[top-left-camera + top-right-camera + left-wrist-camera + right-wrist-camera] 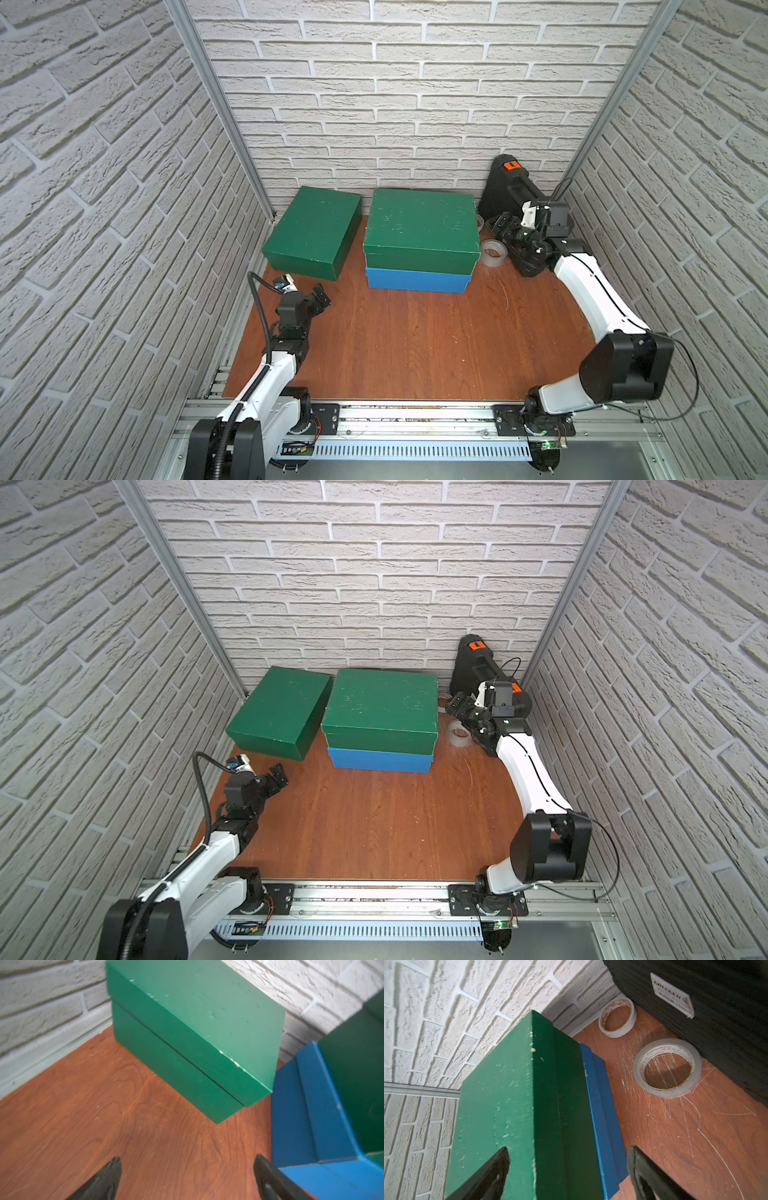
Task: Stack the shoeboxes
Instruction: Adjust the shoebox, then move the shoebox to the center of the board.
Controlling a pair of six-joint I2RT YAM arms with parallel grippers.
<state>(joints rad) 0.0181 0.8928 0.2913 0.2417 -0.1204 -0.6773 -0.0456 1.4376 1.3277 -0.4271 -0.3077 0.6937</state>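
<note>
The left arm point(272, 374) is bending at the elbow, its left gripper point(321, 296) pointing forward and inward with jaws spread wide, holding nothing. The right arm point(590, 291) is stretching far forward, its right gripper point(500, 222) pointing inward, jaws apart and empty.

This is a robotics lab test cell. Brick-pattern wall panels point(415, 104) close off three sides and are held by bare aluminium posts point(220, 104). A wood-grain surface point(415, 340) lies beyond an aluminium rail point(415, 415), which carries the left arm point(266, 382) and the right arm point(590, 291). An exposed circuit board point(548, 445) sits beneath the rail.
</note>
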